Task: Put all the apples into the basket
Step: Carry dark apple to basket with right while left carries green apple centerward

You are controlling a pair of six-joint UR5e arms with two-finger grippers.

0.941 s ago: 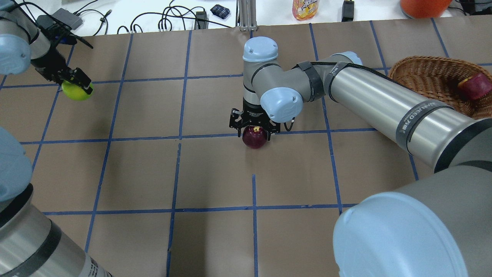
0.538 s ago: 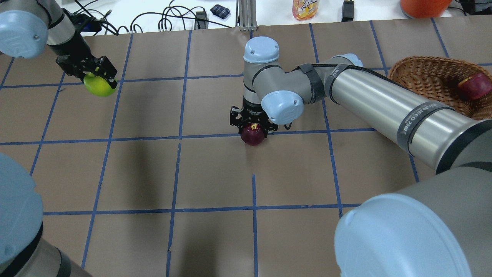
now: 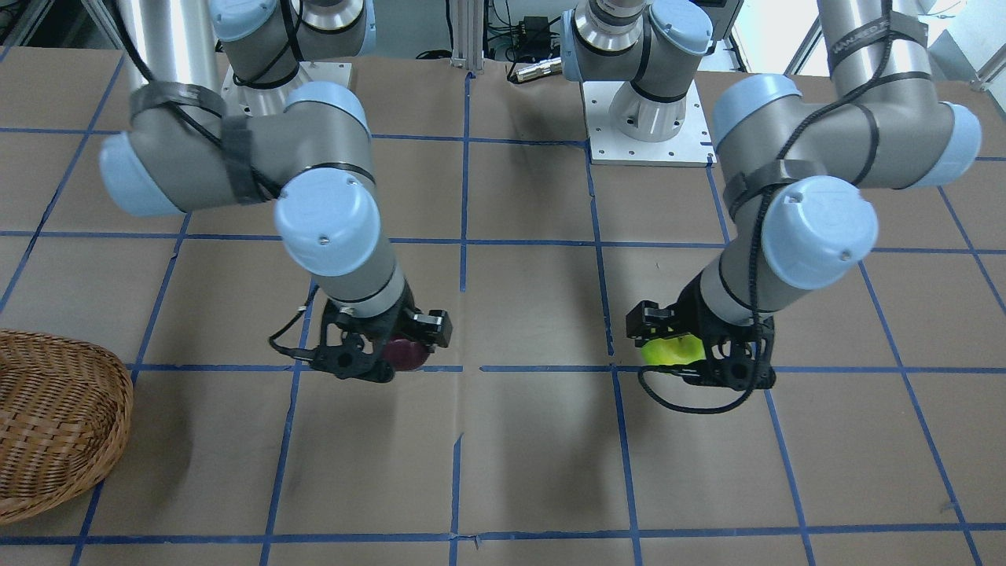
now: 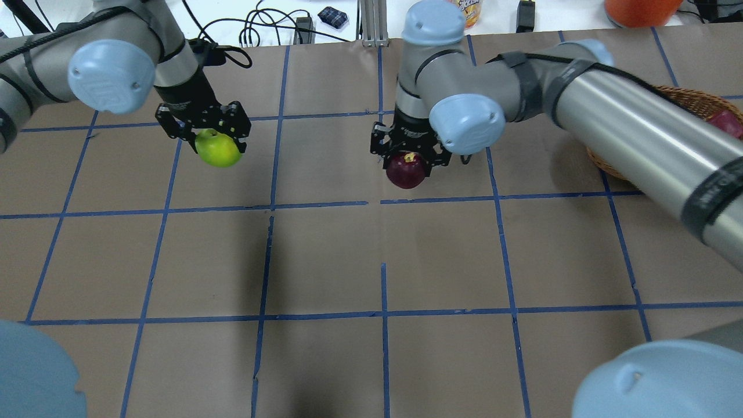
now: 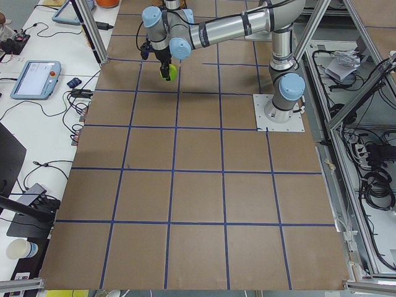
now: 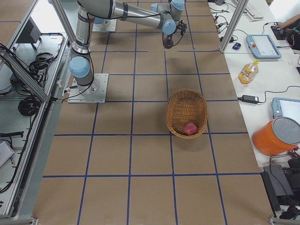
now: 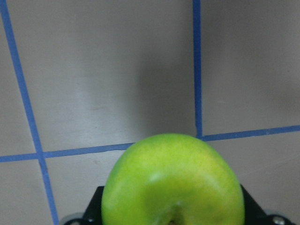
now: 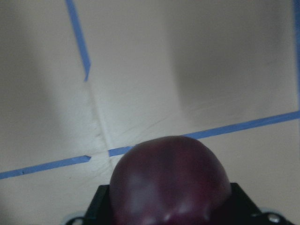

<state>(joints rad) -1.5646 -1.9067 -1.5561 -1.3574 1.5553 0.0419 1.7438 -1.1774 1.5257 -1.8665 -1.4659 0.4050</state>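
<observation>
My left gripper (image 4: 212,138) is shut on the lime green apple (image 4: 218,149) and holds it above the table at the far left; the apple also shows in the front view (image 3: 670,350) and fills the left wrist view (image 7: 172,180). My right gripper (image 4: 408,157) is shut on the dark maroon apple (image 4: 406,171), lifted over the table's middle; it shows in the right wrist view (image 8: 171,180) too. The red apple (image 6: 190,128) lies in the wicker basket (image 6: 180,105) at the far right (image 4: 691,101).
The table is brown paper with a blue tape grid. Beyond its far edge lie cables (image 4: 255,29), a drink bottle (image 6: 247,71), an orange bucket (image 6: 275,136) and tablets. My right arm's forearm (image 4: 633,133) crosses in front of the basket.
Both arms have risen with their apples. The left gripper has carried the green apple rightward toward the middle. The right gripper has moved the maroon apple up and slightly right.
</observation>
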